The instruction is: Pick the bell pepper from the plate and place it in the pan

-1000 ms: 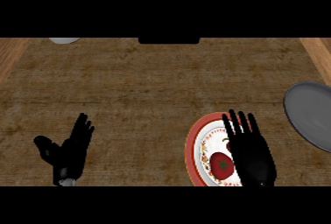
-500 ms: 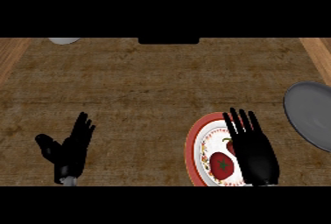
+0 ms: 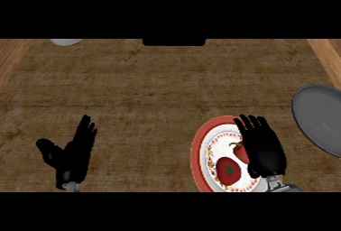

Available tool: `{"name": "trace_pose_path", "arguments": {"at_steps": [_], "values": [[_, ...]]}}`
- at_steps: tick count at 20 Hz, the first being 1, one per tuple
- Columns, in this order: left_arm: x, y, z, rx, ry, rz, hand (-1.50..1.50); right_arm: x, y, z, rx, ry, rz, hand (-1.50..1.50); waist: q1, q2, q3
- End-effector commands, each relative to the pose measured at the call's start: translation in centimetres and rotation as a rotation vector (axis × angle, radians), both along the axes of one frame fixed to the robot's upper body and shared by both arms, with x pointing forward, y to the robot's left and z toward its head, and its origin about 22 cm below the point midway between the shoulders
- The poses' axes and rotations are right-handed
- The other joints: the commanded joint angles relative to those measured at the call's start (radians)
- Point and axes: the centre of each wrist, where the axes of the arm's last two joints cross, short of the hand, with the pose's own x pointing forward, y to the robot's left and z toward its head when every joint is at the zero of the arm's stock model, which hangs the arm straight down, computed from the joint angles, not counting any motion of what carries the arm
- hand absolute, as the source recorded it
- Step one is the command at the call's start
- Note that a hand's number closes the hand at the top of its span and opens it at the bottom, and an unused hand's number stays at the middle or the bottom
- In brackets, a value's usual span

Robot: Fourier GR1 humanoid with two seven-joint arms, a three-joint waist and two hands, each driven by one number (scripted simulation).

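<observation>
A red bell pepper (image 3: 230,168) lies on a red-rimmed white plate (image 3: 201,149) at the lower right of the counter. My right hand (image 3: 264,145) hovers over the plate's right half with straight fingers, just right of the pepper and hiding part of it. A grey pan (image 3: 321,118) sits at the right edge, cut off by the view. At the lower left, my left hand (image 3: 71,152) rests open with fingers up.
A pale round object (image 3: 65,41) peeks in at the top left. A dark block (image 3: 173,41) sits at the top centre. Lighter wooden strips (image 3: 329,50) border the counter at both sides.
My right hand has drawn back slightly, away from the pepper, covering less of the plate. The left hand has barely moved.
</observation>
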Motion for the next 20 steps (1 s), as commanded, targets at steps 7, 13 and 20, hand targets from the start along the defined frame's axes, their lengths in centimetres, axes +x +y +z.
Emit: {"name": "trace_pose_path", "arguments": {"at_steps": [7,13,20], "values": [[-0.9,0.1,-0.2,-0.022,0.030,-0.008,0.00,1.7,-1.5,-1.7,-0.067,-0.033,0.155,1.50,0.002,0.004,0.001],[0.9,0.1,0.9,0.003,0.021,0.009,0.00,0.4,-0.4,-1.0,0.090,0.074,0.076,1.50,-0.010,0.003,0.000],[-0.9,0.6,-0.6,0.008,0.027,0.016,0.00,-4.3,1.0,-4.5,0.383,0.304,-0.094,1.50,-0.019,0.003,0.000]]}}
